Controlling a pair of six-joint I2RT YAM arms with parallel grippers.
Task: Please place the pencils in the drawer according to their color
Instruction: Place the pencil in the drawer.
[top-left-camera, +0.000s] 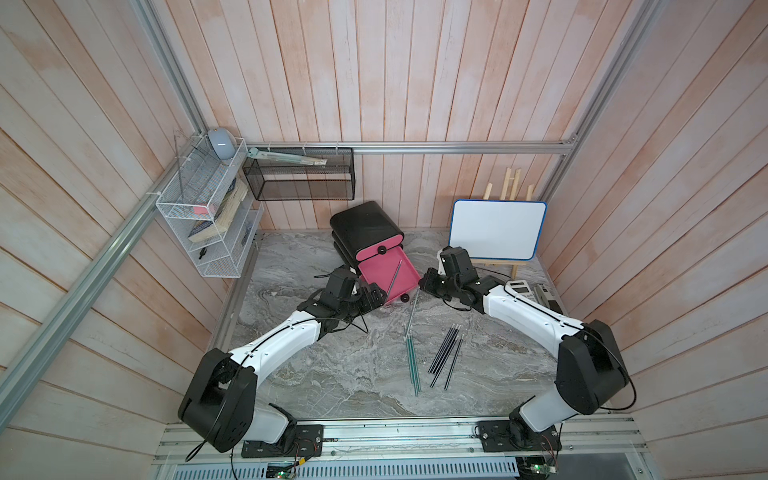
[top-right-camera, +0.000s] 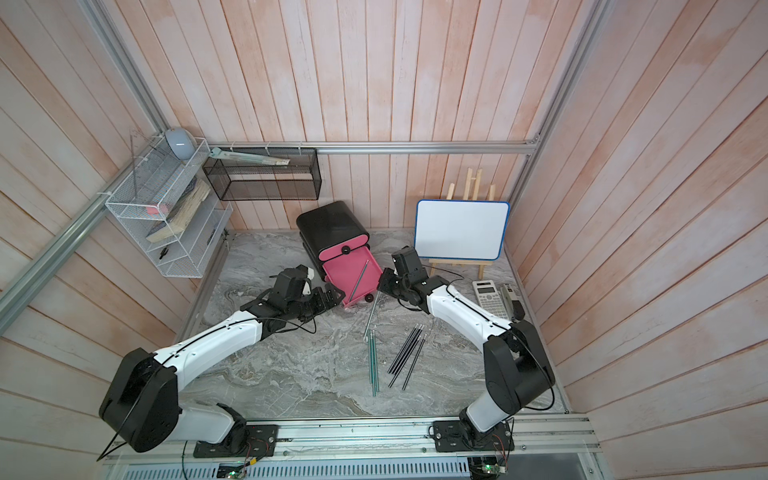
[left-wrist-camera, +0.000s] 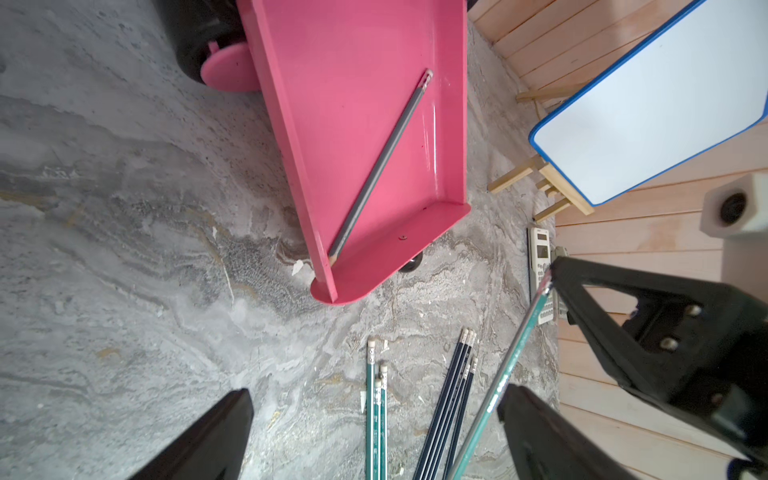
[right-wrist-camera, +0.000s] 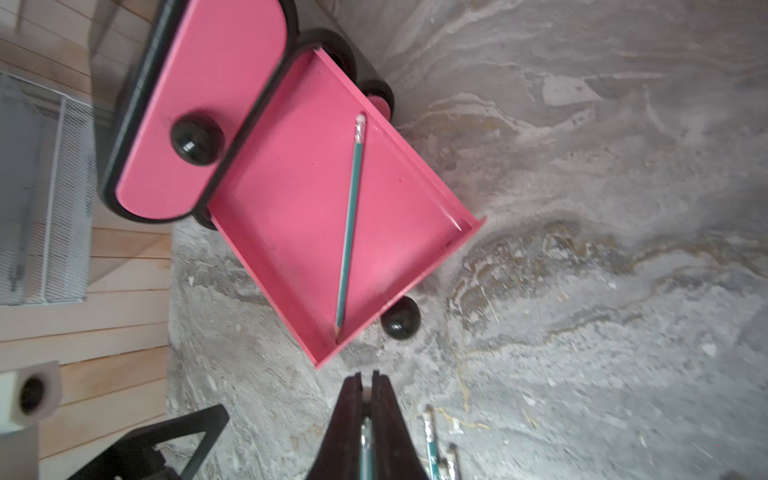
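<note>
– Right tool (right-wrist-camera: 366, 378) has its two sides pressed together on a green pencil (left-wrist-camera: 511, 374), close to the eraser end. This pencil slopes down from the tool toward the surface (top-left-camera: 311, 374). I cannot tell if its point touches the surface.

– And the left tool (left-wrist-camera: 374, 392)?

– Its sides are wide apart, with nothing between them. In both top views it is near one front corner of the open drawer (top-left-camera: 376, 276). The right tool is just beside the other front corner.

– Where does the drawer belong?

– The black cabinet (top-left-camera: 359, 224) stands at the back of the surface, about in the middle. Its top drawer (top-left-camera: 368, 254) is closed. The open drawer is the pink one just under it. It is pulled far out, and its front with the round black knob (top-left-camera: 405, 297) hangs low, close to the surface.

– Is something inside?

– Yes, a single pencil (right-wrist-camera: 349, 224) lies diagonal on the bottom, eraser toward the cabinet, point in a front corner. In the right wrist view it looks green.

– And the other pencils?

– Two groups lie on the surface in front of the drawer: the green pencils (top-left-camera: 413, 361), and near them, on the right arm's side, the dark pencils (top-left-camera: 446, 353). The groups are not mixed.
</note>
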